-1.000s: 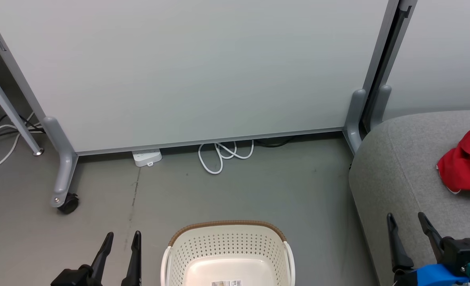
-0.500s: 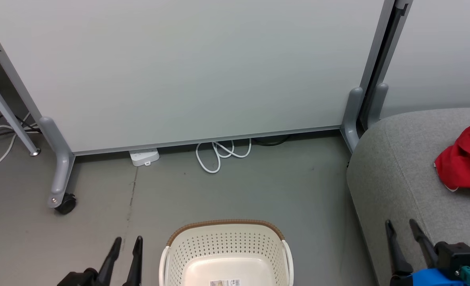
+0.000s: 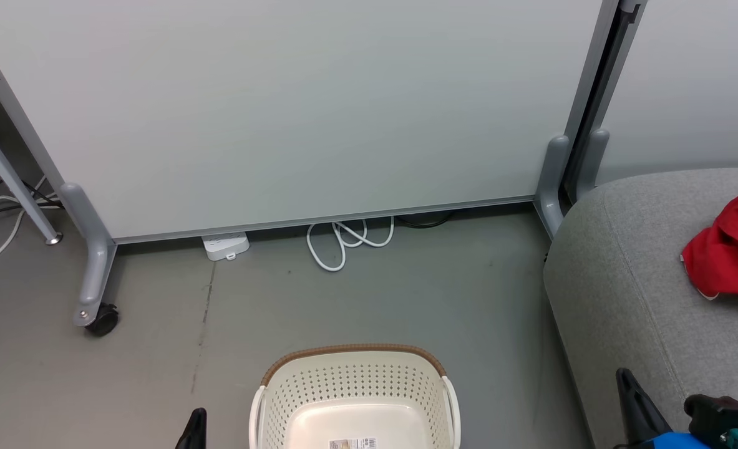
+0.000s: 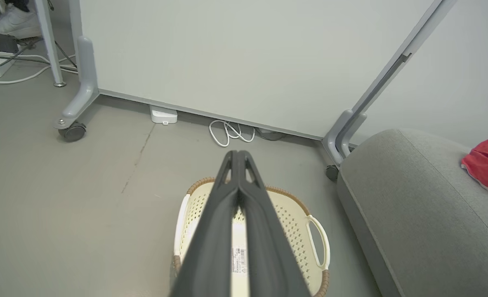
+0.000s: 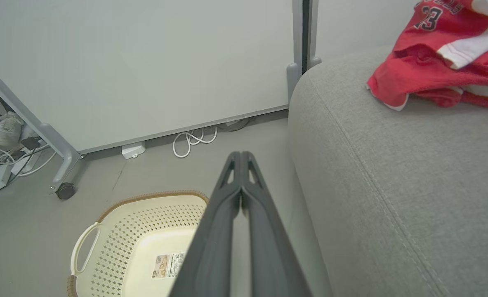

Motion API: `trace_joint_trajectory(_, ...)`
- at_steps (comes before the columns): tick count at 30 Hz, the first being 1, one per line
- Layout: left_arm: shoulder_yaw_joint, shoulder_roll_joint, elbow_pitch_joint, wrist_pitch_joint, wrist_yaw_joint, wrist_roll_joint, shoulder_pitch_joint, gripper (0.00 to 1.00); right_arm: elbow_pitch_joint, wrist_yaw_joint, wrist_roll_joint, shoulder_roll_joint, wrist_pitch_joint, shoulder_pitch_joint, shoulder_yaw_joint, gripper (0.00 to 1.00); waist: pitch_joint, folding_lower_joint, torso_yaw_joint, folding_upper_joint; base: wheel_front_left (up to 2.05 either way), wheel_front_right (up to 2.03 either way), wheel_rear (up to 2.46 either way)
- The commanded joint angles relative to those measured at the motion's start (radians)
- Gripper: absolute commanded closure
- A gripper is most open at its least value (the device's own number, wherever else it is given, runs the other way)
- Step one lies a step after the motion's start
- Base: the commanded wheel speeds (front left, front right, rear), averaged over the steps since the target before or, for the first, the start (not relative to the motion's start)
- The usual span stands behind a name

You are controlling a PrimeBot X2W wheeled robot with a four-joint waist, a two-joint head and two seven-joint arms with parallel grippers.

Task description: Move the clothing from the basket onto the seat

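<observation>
Progress: seemingly complete — basket (image 3: 353, 350) bare but for label (image 3: 355, 444), clothing (image 3: 727, 259) heaped on seat (image 3: 624, 287), frame right | left end effector (image 4: 238, 154), right end effector (image 5: 241, 156): pinched together, empty

The clothing (image 3: 727, 262) runs off the right edge, the basket (image 3: 356, 374) off the bottom, its label (image 3: 354, 444) print unreadable.

Probably an office or lab: wheeled partition panel (image 3: 294, 112), power strip (image 3: 225, 245), coiled cable (image 3: 344, 241).
</observation>
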State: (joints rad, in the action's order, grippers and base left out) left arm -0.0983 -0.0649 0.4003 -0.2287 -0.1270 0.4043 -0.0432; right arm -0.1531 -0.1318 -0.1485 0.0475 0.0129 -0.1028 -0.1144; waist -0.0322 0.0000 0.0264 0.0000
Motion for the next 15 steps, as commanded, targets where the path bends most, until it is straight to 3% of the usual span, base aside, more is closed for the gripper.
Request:
trace_joint_trajectory(1,0.015,-0.003,-0.023,0.012,0.0,0.052,0.027,1.0,0.011,0.0,-0.063,0.002,0.004,0.026,-0.001,1.0,0.001,0.0,0.0,0.0,0.0,0.0,0.0)
trace_joint_trajectory(15,0.053,0.0,-0.05,0.075,-0.001,0.272,0.053,1.0,-0.006,0.0,-0.33,0.002,0.02,0.062,0.001,1.0,0.005,0.0,-0.003,0.0,0.0,0.0,0.0)
